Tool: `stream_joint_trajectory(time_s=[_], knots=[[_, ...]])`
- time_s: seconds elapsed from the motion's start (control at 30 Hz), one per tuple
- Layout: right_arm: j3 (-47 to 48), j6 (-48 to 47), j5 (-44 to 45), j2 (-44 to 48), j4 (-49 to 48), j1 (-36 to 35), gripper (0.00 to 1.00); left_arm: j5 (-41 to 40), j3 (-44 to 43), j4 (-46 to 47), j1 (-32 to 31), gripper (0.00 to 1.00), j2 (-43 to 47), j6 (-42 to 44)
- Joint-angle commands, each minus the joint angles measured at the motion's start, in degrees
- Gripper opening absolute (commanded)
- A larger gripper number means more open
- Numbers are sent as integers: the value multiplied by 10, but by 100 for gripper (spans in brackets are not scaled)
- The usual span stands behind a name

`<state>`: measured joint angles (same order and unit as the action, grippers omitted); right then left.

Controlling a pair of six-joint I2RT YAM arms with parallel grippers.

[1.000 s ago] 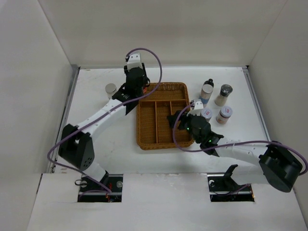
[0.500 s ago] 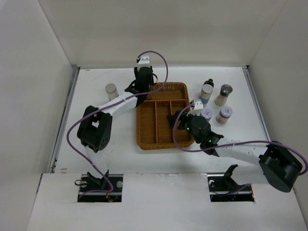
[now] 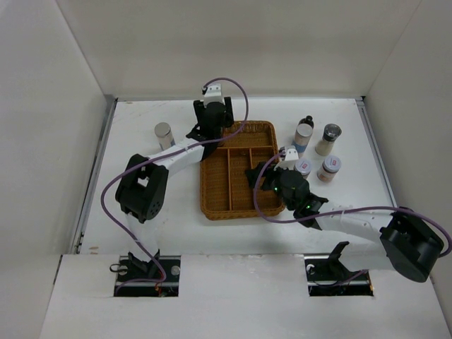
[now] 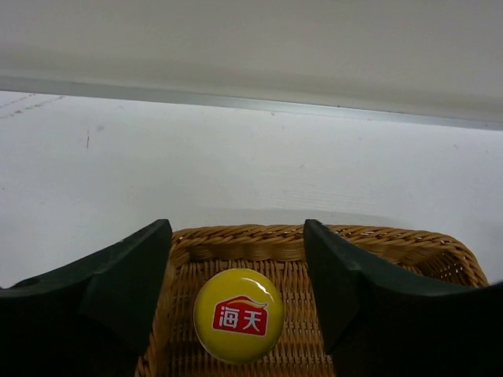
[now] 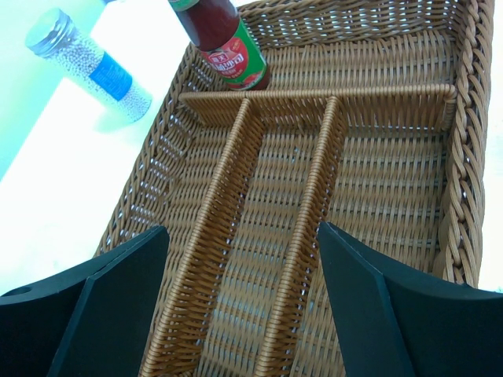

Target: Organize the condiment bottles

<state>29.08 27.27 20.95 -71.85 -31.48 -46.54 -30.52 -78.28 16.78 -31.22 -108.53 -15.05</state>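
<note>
My left jaws are hovering released around the yellow cap (image 4: 238, 314) of the red sauce bottle (image 5: 228, 49), not touching it. The bottle is standing in the wicker tray (image 3: 220, 187), at its 11 o'clock corner. My right jaws are hanging spread and empty over the tray. I am judging one of seven placed: a silver-lidded cylinder (image 3: 163, 132) is waiting on the bench (image 3: 183, 233) at the tray's 10 o'clock, and five more bottles and jars (image 3: 330, 167) at its 2 o'clock.
</note>
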Motion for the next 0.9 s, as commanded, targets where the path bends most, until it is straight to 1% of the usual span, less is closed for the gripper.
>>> stream_joint_trajectory(time_s=[0.0, 0.1, 0.2, 0.43, 0.57, 0.67, 0.8, 0.87], knots=[[-1, 4, -3, 6, -24, 3, 84, -16, 13, 41, -3, 71, 38, -2], [1, 3, -3, 2, -22, 4, 84, -23, 21, 41, -2, 76, 46, -2], [-1, 4, -3, 3, -24, 4, 84, -27, 30, 41, -2, 86, 62, -2], [1, 5, -4, -1, -23, 5, 84, -41, 93, 68, 9, 96, 170, 4], [0, 6, -4, 0, -24, 5, 85, -59, 152, 65, 33, 96, 238, 1], [1, 5, -4, -1, -24, 5, 85, -74, 191, 32, 55, 96, 278, -6], [-1, 8, -4, 1, -24, 6, 88, -89, 206, -47, 90, 96, 271, -18], [1, 6, -4, 0, -24, 5, 89, -89, 213, -62, 107, 96, 264, -27]])
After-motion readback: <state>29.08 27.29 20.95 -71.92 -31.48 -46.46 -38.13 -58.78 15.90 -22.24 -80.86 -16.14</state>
